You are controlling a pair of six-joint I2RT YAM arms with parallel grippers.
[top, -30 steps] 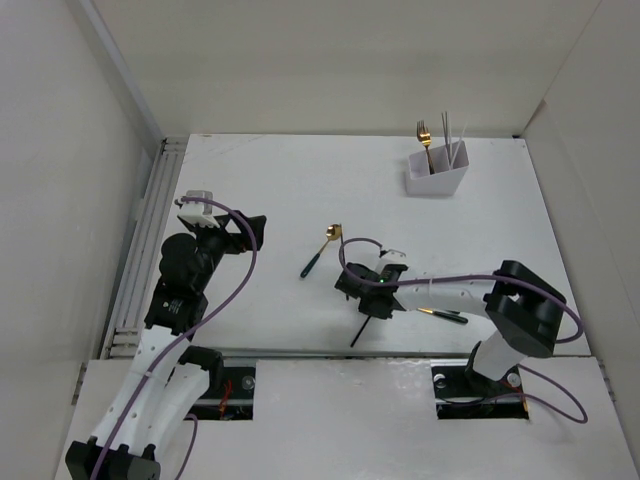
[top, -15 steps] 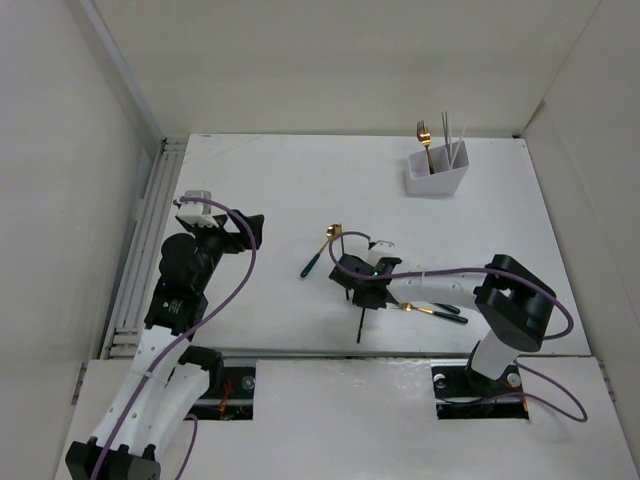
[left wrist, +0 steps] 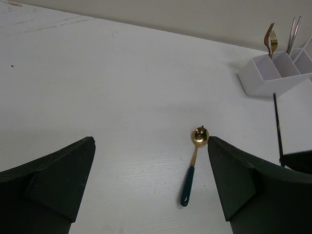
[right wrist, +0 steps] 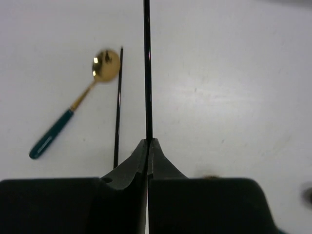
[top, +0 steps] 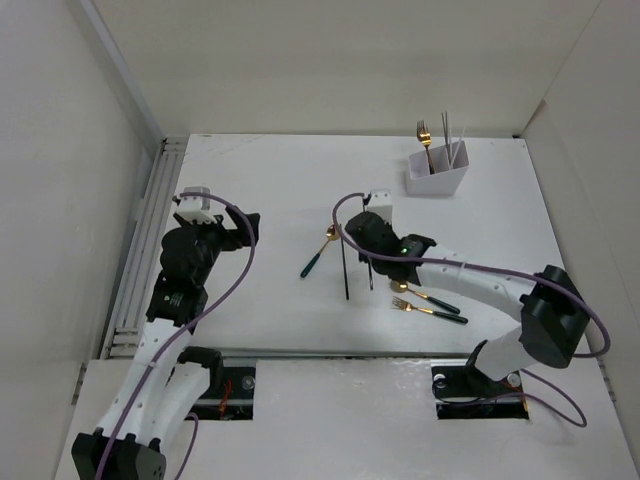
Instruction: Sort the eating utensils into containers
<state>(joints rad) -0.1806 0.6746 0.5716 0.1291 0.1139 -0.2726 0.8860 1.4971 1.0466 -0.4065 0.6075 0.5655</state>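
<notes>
While the right jaws are pressed together on a thin dark chopstick (right wrist: 147, 73), we see that stick held off the desk (top: 280, 180), running straight out past the fingertips over the middle of the surface. Just to its left in the right wrist view runs a second thin dark line, and it is another stick. Beside that line a gold spoon (top: 318, 255) with a dark green handle lies flat, its bowl toward the far side, apart from the jaws.

On the other side of the held stick, toward the near edge, we find another gold spoon and a gold fork with dark green handles lying close together: the farther spoon (top: 445, 304) and the nearer fork (top: 452, 318).

At the far right of the desk stands the white holder (top: 437, 182). An upright gold fork (top: 424, 138) sits in its end compartment and silver chopsticks (top: 447, 128) in the one beside it.

The left jaws stand wide apart at the left side of the desk. They are well apart from the spoon, which shows between them in the left wrist view.
</notes>
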